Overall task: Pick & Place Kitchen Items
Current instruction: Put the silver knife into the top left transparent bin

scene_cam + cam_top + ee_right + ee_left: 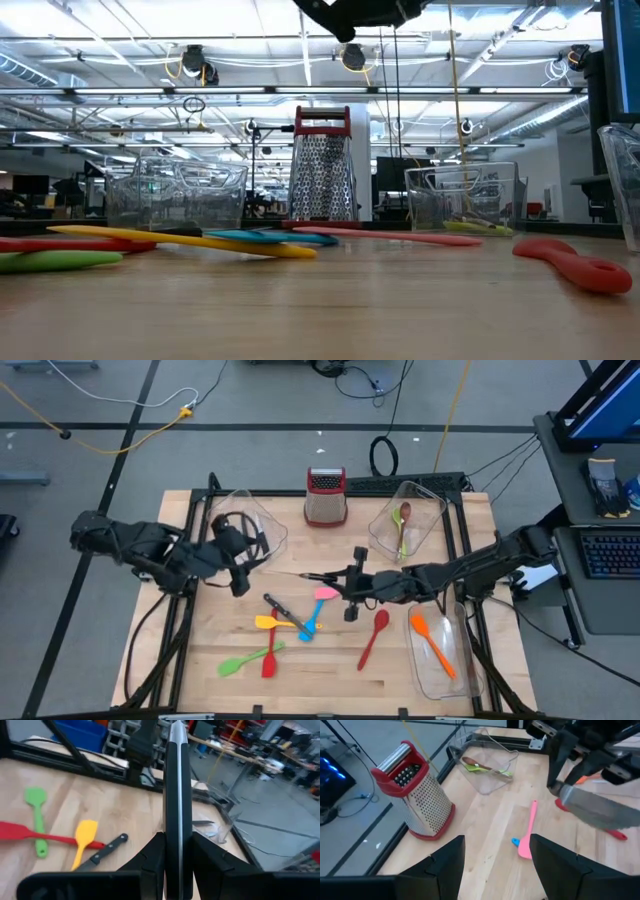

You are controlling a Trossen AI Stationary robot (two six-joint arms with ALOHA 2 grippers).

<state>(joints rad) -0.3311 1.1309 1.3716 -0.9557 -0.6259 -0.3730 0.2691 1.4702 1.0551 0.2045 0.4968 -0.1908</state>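
Observation:
My right gripper (pixel 343 582) hangs over the table's middle, shut on a black-handled steel knife (pixel 318 575) whose blade (pixel 600 811) points toward the table's left. My left gripper (pixel 241 572) is open and empty, raised beside the far left clear bin (pixel 262 526); its fingers (pixel 447 870) frame the pink spatula (pixel 527 832). On the boards lie a second knife (pixel 279 606), a yellow spatula (pixel 267 622), a blue spatula (pixel 310 622), a green spatula (pixel 244 660) and a red spatula and a red spoon. My right gripper pinches the knife by its black handle (pixel 177 845) between the two fingers (pixel 152 857). It comes in about level from the table's right. The knife runs on ahead along the fingers, edge-on in the wrist view. It is lifted clear of the table.
A metal box grater with a red top (pixel 325 496) stands at the far edge. The far right bin (pixel 418 510) holds a brown and a green spoon (pixel 403 525). The near right bin (pixel 450 660) holds an orange spatula (pixel 432 641).

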